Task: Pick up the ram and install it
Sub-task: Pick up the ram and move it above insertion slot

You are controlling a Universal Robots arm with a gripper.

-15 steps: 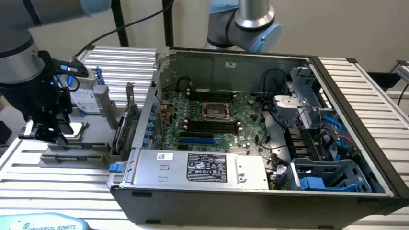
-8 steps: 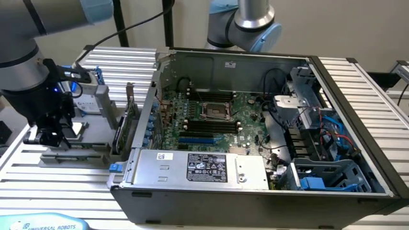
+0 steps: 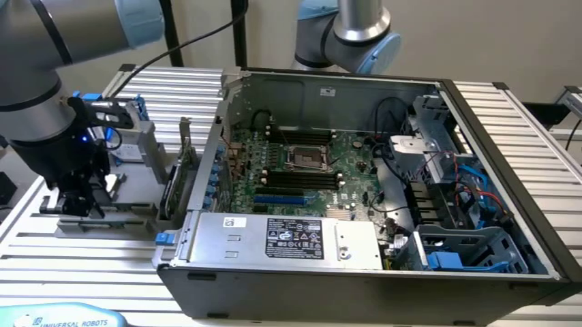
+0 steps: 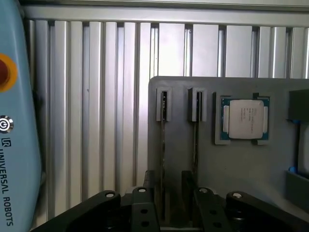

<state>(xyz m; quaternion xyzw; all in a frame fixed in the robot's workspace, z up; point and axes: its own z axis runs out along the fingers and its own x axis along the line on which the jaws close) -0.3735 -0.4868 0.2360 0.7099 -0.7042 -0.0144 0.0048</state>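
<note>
Two ram sticks stand on edge in a grey holder plate (image 4: 183,96), seen from above as thin lines: one ram stick (image 4: 164,145) and a second ram stick (image 4: 195,145). My gripper (image 4: 167,193) hovers over the plate, open, with its dark fingers (image 4: 148,183) on either side of the first stick's end; the second stick runs just beside the other finger. In the exterior view the gripper (image 3: 82,197) points down over the holder (image 3: 100,223) on the exterior view's left, outside the computer case. The motherboard's black ram slots (image 3: 300,178) lie inside the case.
A processor chip (image 4: 246,118) rests in a pocket of the holder plate. A silver hard drive in a blue frame (image 3: 127,126) and an upright green card (image 3: 187,167) stand beside the open case (image 3: 272,272). A teach pendant (image 4: 14,145) lies on the ribbed aluminium table (image 4: 96,96).
</note>
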